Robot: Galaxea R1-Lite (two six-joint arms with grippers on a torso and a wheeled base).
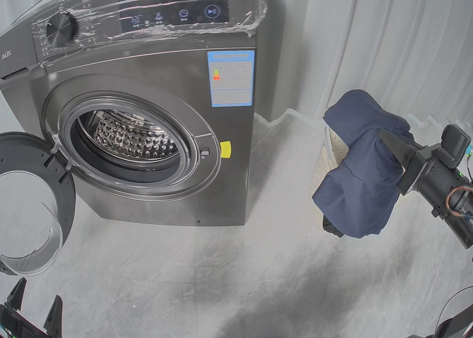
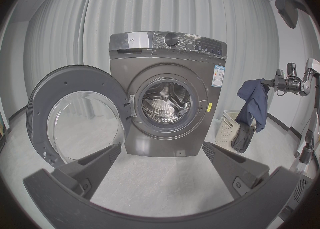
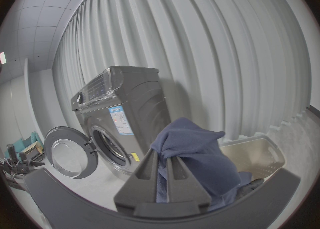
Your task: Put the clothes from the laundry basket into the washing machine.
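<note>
The navy garment (image 1: 362, 176) hangs from the right gripper (image 1: 383, 134), whose fingers are closed together on a fold near its top. It sits directly above the laundry basket (image 3: 260, 153), with its lower hem draping past the basket rim. A black garment (image 2: 243, 138) lies over the basket's side, touching or just beside that hem.

Risks noted:
- The pinch takes only a small fold, so the cloth could slip free on the carry.
- The trailing hem may drag the black garment out, or catch the rim and tip the basket.
- At the washing machine (image 1: 162, 83), loose cloth could snag on the open door (image 1: 29, 196) or hang outside the drum opening (image 1: 130, 139).

The left gripper (image 1: 38, 292) sits low beside the door, fingers apart and empty.

The floor (image 1: 256, 265) is smooth grey tile. A pale curtain (image 1: 374, 23) lines the walls.
</note>
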